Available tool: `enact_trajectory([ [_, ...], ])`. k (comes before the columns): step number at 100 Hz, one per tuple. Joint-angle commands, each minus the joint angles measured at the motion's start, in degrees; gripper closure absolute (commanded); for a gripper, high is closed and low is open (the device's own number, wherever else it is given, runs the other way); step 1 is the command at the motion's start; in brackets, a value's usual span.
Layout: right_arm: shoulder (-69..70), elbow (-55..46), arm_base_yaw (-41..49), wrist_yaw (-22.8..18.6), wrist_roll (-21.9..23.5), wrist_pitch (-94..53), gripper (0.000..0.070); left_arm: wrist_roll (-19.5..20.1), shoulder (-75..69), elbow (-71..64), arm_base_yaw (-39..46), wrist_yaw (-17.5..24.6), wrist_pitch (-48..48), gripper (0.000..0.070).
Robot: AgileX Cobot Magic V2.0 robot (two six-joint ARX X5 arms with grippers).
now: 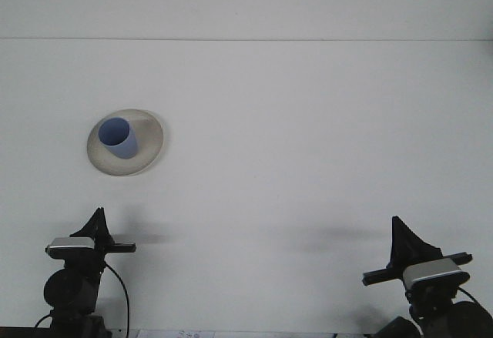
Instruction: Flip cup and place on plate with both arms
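blue cup (117,138) upright on plate (150,139), upper left; keep clear, both grippers nearly closed.

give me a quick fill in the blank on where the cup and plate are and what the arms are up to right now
1. The blue cup stands on the ____, its open mouth facing up.
2. The plate lies on the ____ half of the white table.
3. The cup's colour is ____.
4. The left gripper and right gripper hold ____, both well short of the plate.

Missing words: plate; left; blue; nothing
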Motion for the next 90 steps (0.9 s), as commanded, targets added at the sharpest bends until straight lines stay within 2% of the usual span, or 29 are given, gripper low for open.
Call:
enact_trajectory([
  [1, 0.2, -4.2, -6.4, -4.9, -4.1, 5.3, 0.0693, 0.7, -0.1, -1.1, 0.1, -0.2, 0.7, 0.0684],
  [11, 0.1, -12.0, -16.7, -12.7, -3.3, 12.4, 0.0693, 0.7, -0.1, -1.1, 0.1, -0.2, 0.8, 0.0684],
  [21, -1.3, -18.2, -22.9, -16.0, -2.3, 16.7, 0.0693, 0.7, -0.1, -1.1, 0.1, -0.2, 0.8, 0.0684],
  [58, -5.0, -31.3, -29.7, -16.9, -0.7, 21.8, 0.0693, 0.7, -0.1, -1.1, 0.1, -0.2, 0.7, 0.0684],
  [90, -5.0, -31.1, -29.7, -16.7, -0.8, 22.7, 0.0693, 0.7, -0.1, -1.1, 0.1, -0.2, 0.8, 0.0684],
])
